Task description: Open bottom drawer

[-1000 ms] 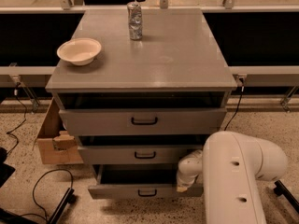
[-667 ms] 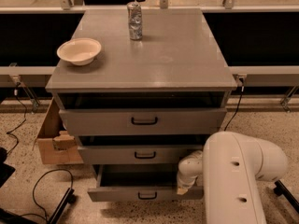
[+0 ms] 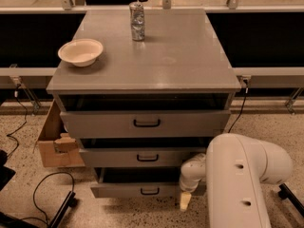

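The grey cabinet (image 3: pixel 142 75) has three drawers, all standing a little out. The bottom drawer (image 3: pixel 123 190) is the lowest and narrowest, with a small black loop handle (image 3: pixel 150 191) and a dark gap above its front. My gripper (image 3: pixel 185 201) hangs from the white arm (image 3: pixel 242 175) at the right end of the bottom drawer's front, close to the floor. Whether it touches the front is hidden by the wrist.
A white bowl (image 3: pixel 80 51) and a silver can (image 3: pixel 137 21) stand on the cabinet top. A cardboard box (image 3: pixel 54 144) sits on the floor at the left. Black cables (image 3: pixel 47 194) lie at the lower left. A rail (image 3: pixel 266 72) runs behind the cabinet.
The bottom drawer's front and the gripper at its right end have shifted only slightly. Nothing else has moved.
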Controlling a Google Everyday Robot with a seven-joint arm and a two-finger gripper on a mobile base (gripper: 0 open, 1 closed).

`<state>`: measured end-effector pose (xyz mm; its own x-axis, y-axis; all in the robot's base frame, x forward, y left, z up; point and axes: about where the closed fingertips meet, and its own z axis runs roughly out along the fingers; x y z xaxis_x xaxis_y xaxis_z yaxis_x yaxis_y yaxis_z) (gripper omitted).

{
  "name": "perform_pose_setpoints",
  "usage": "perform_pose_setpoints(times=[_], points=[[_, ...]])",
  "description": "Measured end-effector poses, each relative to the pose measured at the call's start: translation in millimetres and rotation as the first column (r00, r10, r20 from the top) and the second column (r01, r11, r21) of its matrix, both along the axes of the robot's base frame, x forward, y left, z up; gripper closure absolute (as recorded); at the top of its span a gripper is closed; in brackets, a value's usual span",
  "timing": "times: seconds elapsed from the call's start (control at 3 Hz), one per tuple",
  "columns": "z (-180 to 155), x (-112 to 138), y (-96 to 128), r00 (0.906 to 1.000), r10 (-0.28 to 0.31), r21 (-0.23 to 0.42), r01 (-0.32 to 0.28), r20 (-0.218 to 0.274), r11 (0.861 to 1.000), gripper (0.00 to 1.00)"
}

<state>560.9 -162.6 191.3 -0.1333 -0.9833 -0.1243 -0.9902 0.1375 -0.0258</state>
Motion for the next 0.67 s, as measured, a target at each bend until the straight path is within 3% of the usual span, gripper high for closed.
perform_pose_setpoints(times=[0.33,0.67], points=[[-3,-2,1,1.0,0.002,0.01,-0.002,-0.005,1.0,0.0],[-23,-31,4,0.9975,0.006,0.039,-0.003,-0.07,0.999,0.16]])
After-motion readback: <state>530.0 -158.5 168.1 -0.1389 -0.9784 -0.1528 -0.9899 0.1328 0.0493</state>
